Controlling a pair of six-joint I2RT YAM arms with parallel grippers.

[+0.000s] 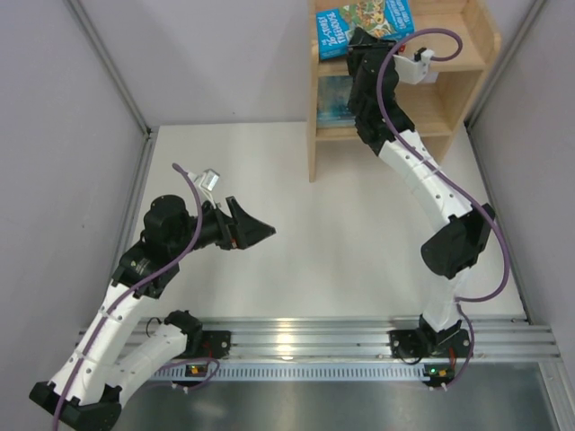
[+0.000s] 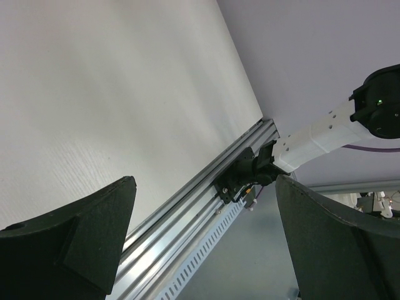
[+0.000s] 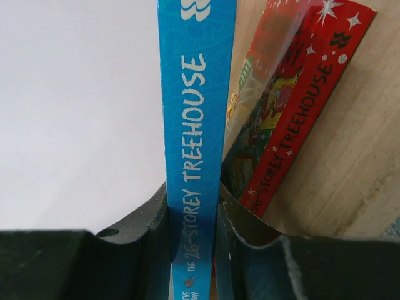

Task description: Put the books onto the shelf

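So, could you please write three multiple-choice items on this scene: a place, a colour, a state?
1. Where is the blue book? A lying on the floor; B at the shelf top tier; C inside a drawer.
2. What colour is the book leaning beside it? A red; B green; C black.
3. How is the left gripper? A shut on a book; B open and empty; C shut, empty.
Answers: 1 B, the right gripper clamps it there; 2 A, the red book tilts against wood; 3 B, its jaws stand wide, nothing between.

bright even light, probably from overhead, glare on the aluminium rail [image 1: 289, 336], soft wrist-view foregrounds
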